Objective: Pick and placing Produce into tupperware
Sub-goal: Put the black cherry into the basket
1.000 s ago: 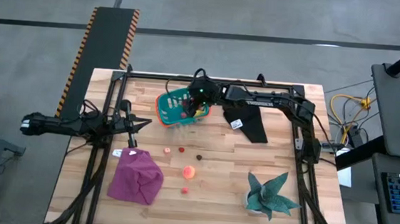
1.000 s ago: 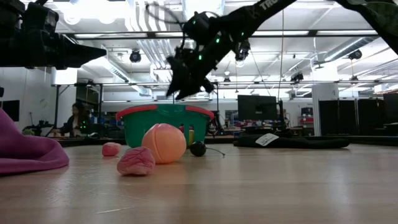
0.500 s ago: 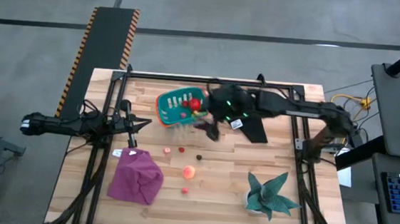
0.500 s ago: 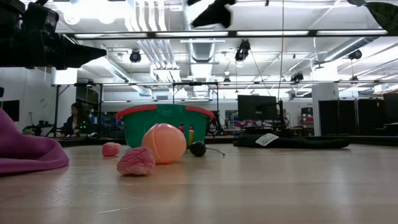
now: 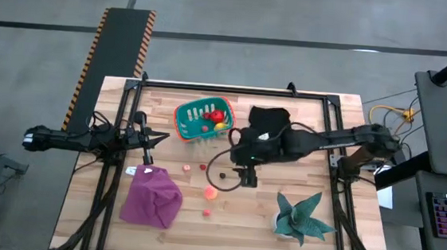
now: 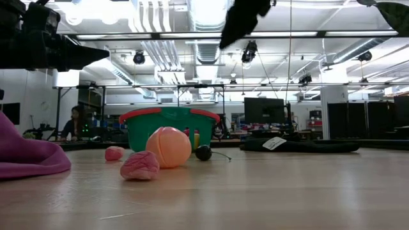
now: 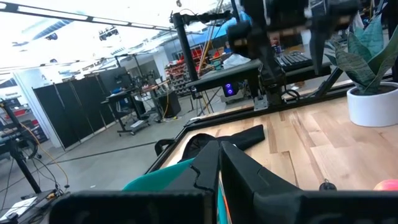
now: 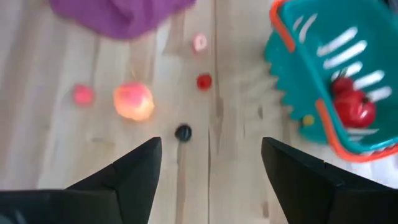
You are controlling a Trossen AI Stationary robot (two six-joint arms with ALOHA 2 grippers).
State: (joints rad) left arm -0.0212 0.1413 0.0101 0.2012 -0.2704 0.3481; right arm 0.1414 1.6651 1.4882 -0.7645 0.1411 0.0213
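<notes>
Fruits lie on the table [image 5: 305, 107]: my right pincer [image 5: 249, 177], fingers spread, hangs just beside the dark one [image 8: 183, 132], the tupperware [image 5: 191, 114] well apart. My left pincer [image 5: 153, 139] waits, fingers pressed together.

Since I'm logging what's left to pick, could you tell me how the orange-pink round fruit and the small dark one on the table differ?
The orange-pink fruit is much the larger; the dark fruit is tiny beside it. The first is bright orange-pink, the second nearly black. In the low view the dark one shows a thin stem lying on the table; the orange-pink one shows none. Both are round and lie loose on the wood, outside the tupperware.
</notes>
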